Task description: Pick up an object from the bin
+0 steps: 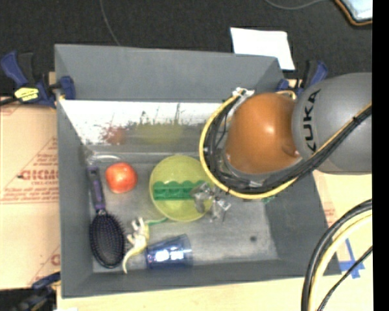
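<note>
- My gripper (212, 203): hanging low in the middle of the bin, under my orange cover (259, 135). Whether it is spread or closed, I cannot tell. Nothing can be made out in its hold.
- Yellow-green bowl (163, 171): one, round, upright, mid-floor. Its right rim lies right at my tip; touching or just clear, I cannot tell. Judged light, stiff plastic with a smooth, likely slippery wall. Best hold: pinch the thin rim, one side inside and one outside. It may tip and spill its load when lifted by one edge.
- Green studded brick (174, 190): one, lying flat inside the bowl, its right end near my tip. Judged light, hard, not fragile. Best hold: across the narrow width, on its flat sides.
- Red-orange ball (120, 177): one, just left of the bowl. Round, and likely to roll off a shallow pinch.
- Blue clear cup (169, 251): one, on its side by the front wall. Judged light and thin-walled.
- White-and-yellow small toy (137, 237): one, against the cup's left end. What kind it is, I cannot tell.
- Black hairbrush (106, 240): one, purple handle, along the left wall.
- Bin (246, 238): grey metal floor, flat and bare on the right below my arm. Sloped walls close in, so my room is mostly straight up.
</note>
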### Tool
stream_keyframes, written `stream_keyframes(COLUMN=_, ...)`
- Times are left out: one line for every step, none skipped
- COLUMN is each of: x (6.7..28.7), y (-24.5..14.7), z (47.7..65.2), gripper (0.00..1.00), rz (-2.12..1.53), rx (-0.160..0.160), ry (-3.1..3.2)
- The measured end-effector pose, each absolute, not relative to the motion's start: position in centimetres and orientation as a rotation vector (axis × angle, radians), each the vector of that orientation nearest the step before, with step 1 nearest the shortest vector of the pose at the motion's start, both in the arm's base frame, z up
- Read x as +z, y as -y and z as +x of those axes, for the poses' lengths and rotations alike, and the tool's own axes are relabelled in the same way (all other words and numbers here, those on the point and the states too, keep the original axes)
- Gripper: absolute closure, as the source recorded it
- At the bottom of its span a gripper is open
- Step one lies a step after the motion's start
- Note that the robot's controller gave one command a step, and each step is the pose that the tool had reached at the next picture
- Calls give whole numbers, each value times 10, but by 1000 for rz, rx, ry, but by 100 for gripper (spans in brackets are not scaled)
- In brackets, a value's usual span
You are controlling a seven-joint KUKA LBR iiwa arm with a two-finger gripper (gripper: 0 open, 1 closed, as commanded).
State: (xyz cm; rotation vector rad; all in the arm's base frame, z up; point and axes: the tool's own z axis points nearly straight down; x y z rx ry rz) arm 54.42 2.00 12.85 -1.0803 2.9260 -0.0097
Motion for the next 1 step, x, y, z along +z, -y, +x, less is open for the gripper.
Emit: stream_keyframes(x=129, y=-20, z=544, gripper=100, rz=-1078, rx=-10, ry=-2926)
